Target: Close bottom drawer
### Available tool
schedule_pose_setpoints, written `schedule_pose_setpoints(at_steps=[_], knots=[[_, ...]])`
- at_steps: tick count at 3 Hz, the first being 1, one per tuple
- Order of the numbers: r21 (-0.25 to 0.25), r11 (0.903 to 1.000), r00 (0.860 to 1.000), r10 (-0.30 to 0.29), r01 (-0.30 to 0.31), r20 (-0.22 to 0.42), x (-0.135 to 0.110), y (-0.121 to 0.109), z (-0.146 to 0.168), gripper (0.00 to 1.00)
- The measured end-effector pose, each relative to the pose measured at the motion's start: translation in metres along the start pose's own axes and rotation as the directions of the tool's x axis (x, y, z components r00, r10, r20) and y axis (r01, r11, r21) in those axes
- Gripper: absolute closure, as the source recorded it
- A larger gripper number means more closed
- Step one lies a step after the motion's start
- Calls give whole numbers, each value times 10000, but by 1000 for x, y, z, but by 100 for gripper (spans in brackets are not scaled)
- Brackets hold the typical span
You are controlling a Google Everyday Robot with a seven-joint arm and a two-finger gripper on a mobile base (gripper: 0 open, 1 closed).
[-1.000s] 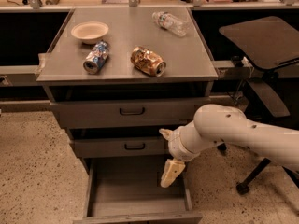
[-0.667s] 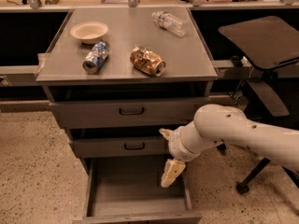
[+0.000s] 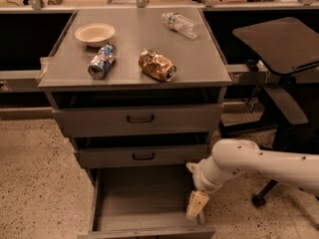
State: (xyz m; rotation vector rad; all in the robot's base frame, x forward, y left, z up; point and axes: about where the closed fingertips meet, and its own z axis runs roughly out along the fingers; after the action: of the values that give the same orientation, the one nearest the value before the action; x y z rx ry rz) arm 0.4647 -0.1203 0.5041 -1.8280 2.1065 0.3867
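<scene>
Camera view shows the bottom drawer [image 3: 139, 198] pulled well out of the grey cabinet, its front at the lowest edge of the picture, just below and left of the jaws, and its deep plain tray stretching away to their left. The gripper [image 3: 197, 204] hangs pointing down at the right wall of that tray, near its front corner; the jaws are wide open, but I cannot tell whether they touch the wall. From them the white arm [image 3: 249, 163] runs up and off to the right. Behind and left of the jaws sits the middle drawer [image 3: 142, 156], standing slightly out, with the top drawer [image 3: 139, 118] above it, each with a small black handle. Farther back and higher, the tabletop [image 3: 134, 41] carries a blue can [image 3: 101, 61] on its side, a crumpled brown can [image 3: 157, 65], a pale bowl [image 3: 94, 34] and a clear plastic bottle [image 3: 180, 25]. Right of the jaws and beyond stands a dark office chair [image 3: 279, 41].
</scene>
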Motion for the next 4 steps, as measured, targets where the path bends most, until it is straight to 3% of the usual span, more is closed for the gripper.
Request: schedule_pose_setpoints(at_steps=[1,2,3,4], knots=[[-1185,9888,9954,862,-907,-427,74,44,74,27],[-1293,9875,9957,869,-902,-305,73,47,78,58],[-1336,9897,9979,558,-509,331,65,46,86,89],[-1819,9833,9927,163,58,1196,55,62,142,100]])
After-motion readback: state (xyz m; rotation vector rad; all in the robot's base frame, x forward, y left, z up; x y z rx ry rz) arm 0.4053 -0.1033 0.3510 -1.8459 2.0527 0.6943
